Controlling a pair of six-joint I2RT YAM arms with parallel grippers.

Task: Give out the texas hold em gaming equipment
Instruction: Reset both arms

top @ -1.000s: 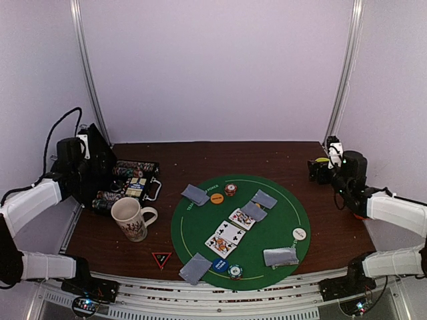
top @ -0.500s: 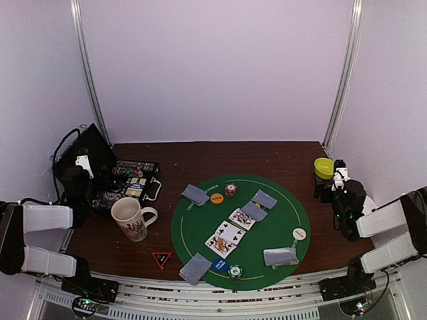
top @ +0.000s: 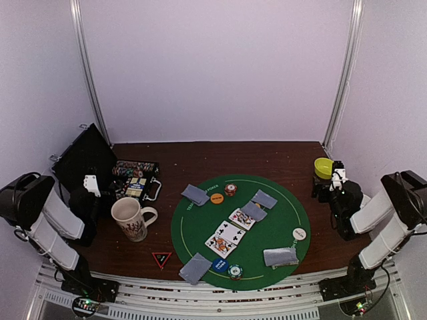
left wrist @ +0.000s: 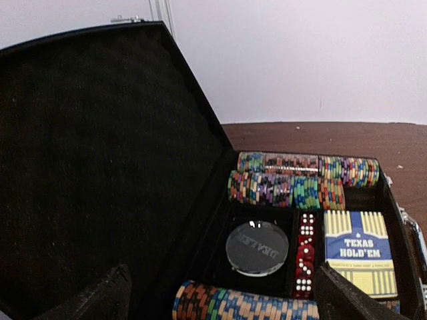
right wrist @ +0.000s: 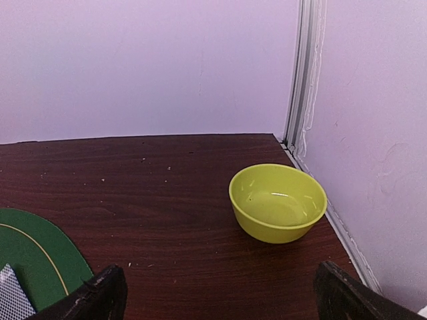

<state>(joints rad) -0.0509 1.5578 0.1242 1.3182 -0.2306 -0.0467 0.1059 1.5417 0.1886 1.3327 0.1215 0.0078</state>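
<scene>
Left fingers [top: 92,190]: spread wide, holding nothing, at the left of the frame, facing the open black case [left wrist: 100,167].
Right fingers [top: 327,188]: spread wide, empty, at the right edge, near the yellow bowl [right wrist: 277,203].
In the case: rows of mixed-colour chips [left wrist: 300,187], a dark dealer disc [left wrist: 257,247], red dice [left wrist: 305,253], a blue-yellow card box [left wrist: 358,250].
Beside the case: patterned mug [top: 130,219]; lower, a red-edged triangle [top: 161,259].
Green mat [top: 193,230], centre: grey-blue cards [top: 195,195] at four spots around it, face-up cards [top: 230,233] in the middle.
Stacks: red-white chip stack [top: 231,189] at the upper rim, teal-white chip stack [top: 235,271] at the lower rim.
Buttons: orange button [top: 217,198], blue button [top: 219,265], white button [top: 299,233], all on the mat.
Hard to make out: card faces blur.
Surface: dark wood desk [top: 200,157], lilac walls.
</scene>
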